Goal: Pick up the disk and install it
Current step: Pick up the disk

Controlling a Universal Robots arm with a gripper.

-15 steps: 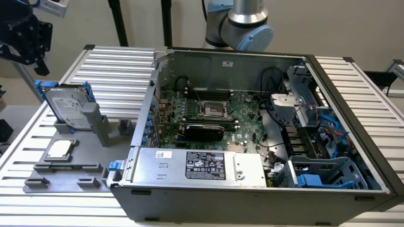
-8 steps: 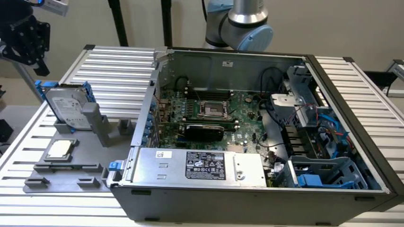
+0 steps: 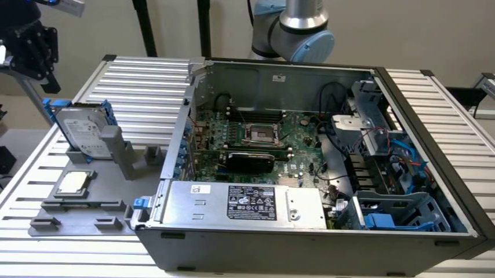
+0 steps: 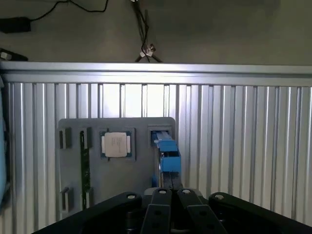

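Standing back from the bench, I see the pincer (image 3: 46,78) hanging high over one end of the slatted table (image 3: 139,81), its black fingers pointing down with nothing between them. Below it and well apart from it, the disk (image 3: 83,130) stands on edge in a slot of a grey fixture plate (image 3: 85,214). The disk's white label faces outward, and its blue frame shows along the top and sides. Further down from the pincer, past the disk, a small square CPU chip (image 3: 73,183) lies flat on the same plate. Off to the pincer's side, beyond the plate, sits the open computer case (image 3: 309,255). The motherboard (image 3: 263,136) lies inside it, and a grey power supply (image 3: 247,202) with a black label runs along its near wall. The arm (image 3: 298,29) rises behind the case. Seen from the wrist, the pincer (image 4: 172,192) is drawn up narrow, its two fingers (image 4: 161,200) lying side by side and gripping nothing. Straight ahead of the fingertips the disk (image 4: 165,151) shows edge-on as a thin strip capped by its blue frame, upright on the fixture plate (image 4: 141,170). Just beside the disk, the CPU chip (image 4: 116,145) rests in its square recess. The ribs of the slatted table (image 4: 234,146) spread out around the plate.
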